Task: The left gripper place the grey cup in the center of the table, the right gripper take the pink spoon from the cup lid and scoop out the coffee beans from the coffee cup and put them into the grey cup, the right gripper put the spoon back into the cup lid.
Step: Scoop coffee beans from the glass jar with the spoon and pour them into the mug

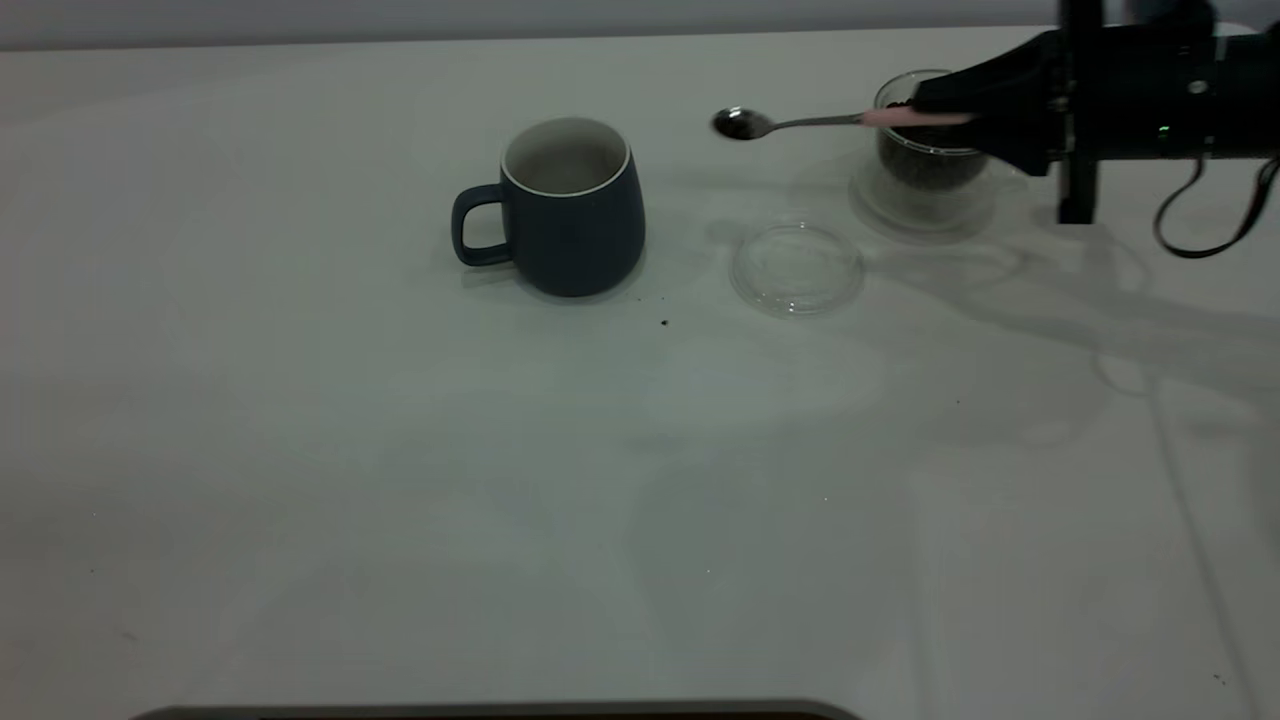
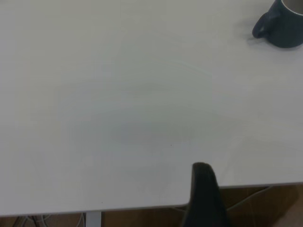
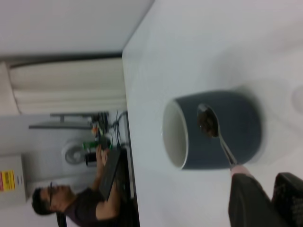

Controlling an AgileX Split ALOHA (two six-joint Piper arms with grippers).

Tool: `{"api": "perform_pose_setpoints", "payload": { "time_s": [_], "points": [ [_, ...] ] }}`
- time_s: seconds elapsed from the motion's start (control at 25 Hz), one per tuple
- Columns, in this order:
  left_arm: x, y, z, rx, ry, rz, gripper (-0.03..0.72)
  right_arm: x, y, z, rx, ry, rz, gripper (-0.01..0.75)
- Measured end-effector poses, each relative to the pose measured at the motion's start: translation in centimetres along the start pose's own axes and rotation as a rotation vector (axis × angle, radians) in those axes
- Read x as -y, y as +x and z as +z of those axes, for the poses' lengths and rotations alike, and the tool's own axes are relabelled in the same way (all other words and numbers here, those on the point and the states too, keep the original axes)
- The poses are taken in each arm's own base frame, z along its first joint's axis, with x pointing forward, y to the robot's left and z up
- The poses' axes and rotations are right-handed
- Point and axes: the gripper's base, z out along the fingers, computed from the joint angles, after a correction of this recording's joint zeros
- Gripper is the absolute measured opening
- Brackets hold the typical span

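On the pale worktop (image 1: 300, 500) stand one grey cup (image 1: 570, 210) mid-surface, one cup lid (image 1: 797, 267) and one coffee cup (image 1: 925, 140) toward the far right corner, where the right gripper (image 1: 950, 105) pinches one pink spoon (image 1: 800, 123) holding beans.

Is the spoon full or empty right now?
Full. The spoon held by the right gripper carries dark coffee beans in its bowl.
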Motion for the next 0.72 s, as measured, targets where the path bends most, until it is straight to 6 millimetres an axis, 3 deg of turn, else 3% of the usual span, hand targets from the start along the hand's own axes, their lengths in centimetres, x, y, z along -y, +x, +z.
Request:
{"api": "perform_pose_setpoints", "payload": {
  "time_s": [0.72],
  "points": [
    [0.0, 0.0, 0.0, 0.000, 0.000, -0.001, 0.567, -4.5, 1.0, 6.7, -0.114, -0.019, -0.147, 0.112]
  ]
}}
